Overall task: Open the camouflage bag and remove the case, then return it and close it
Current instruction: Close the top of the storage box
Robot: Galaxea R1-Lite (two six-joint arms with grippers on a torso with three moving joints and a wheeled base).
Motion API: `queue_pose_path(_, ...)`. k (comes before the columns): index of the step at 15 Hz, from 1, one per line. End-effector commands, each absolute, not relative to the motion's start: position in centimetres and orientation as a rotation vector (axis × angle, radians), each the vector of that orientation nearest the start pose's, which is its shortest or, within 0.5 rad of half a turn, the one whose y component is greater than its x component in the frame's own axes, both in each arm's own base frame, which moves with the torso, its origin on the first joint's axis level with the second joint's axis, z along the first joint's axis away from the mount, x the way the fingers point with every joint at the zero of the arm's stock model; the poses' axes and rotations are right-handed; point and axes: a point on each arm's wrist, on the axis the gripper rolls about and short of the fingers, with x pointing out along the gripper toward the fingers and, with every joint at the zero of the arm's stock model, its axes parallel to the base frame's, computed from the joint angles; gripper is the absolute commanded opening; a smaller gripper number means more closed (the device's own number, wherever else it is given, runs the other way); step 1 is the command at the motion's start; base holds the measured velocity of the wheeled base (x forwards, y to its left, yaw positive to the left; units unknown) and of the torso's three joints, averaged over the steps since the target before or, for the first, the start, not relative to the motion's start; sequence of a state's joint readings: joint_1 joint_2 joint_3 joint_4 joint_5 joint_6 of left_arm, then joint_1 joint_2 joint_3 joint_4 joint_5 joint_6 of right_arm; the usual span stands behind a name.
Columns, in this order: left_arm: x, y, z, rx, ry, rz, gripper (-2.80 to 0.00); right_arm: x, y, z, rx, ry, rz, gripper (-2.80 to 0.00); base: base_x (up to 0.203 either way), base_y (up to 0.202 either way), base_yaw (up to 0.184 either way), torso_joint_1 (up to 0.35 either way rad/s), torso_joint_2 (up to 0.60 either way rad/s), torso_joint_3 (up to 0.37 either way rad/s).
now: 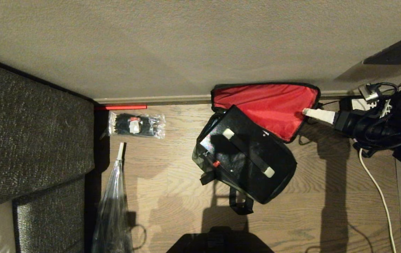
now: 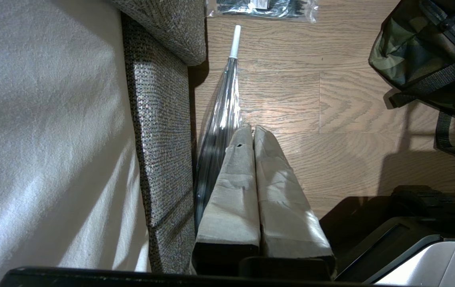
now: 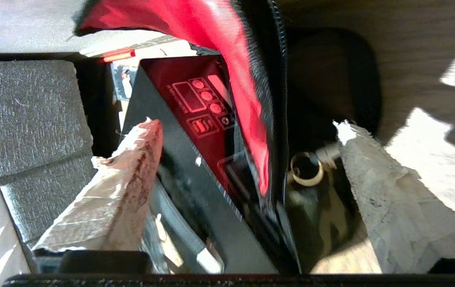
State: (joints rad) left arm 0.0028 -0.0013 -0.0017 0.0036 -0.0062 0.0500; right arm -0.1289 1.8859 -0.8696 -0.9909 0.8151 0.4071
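Observation:
The camouflage bag lies open on the wooden floor. Its red-lined lid is flipped up against the wall. The black case sits inside it, handle facing up. My right gripper reaches in from the right at the lid's right edge. In the right wrist view this gripper is open, its fingers spread wide on either side of the lid's zipper edge and the case, clamping nothing. My left gripper is shut and empty, parked low beside the sofa.
A dark sofa fills the left side. A folded clear umbrella and a packet of black ties lie beside it. A white cable trails along the floor at right. The wall stands just behind the bag.

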Motion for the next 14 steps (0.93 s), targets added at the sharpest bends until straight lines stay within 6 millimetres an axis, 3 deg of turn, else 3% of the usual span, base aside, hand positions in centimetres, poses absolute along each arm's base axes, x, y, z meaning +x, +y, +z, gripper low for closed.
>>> queue_pose_path(1, -2.3, 0.0, 7.6, 0.051, 0.001, -0.003, -2.8, 35.7, -2.3, 16.3, 0.411, 0.17, 0.692, 0.0, 0.0, 0.0, 0.0, 0.0, 0.0, 0.0)
queue_pose_path(4, -2.3, 0.0, 7.6, 0.051, 0.001, -0.003, -2.8, 38.2, -2.5, 16.8, 0.38, 0.012, 0.725, 0.0, 0.0, 0.0, 0.0, 0.0, 0.0, 0.0)
queue_pose_path(5, -2.3, 0.0, 7.6, 0.051, 0.002, -0.003, -2.8, 38.7, -2.5, 17.1, 0.37, -0.037, 0.73, -2.8, 0.0, 0.0, 0.0, 0.0, 0.0, 0.0)
queue_pose_path(8, -2.3, 0.0, 7.6, 0.051, 0.002, -0.003, -2.8, 38.9, -2.6, 17.5, 0.325, -0.124, 0.738, -2.8, 0.0, 0.0, 0.0, 0.0, 0.0, 0.0)
queue_pose_path(14, -2.3, 0.0, 7.6, 0.051, 0.001, -0.003, -2.8, 37.8, -2.6, 17.2, 0.335, -0.096, 0.734, -2.8, 0.0, 0.0, 0.0, 0.0, 0.0, 0.0)
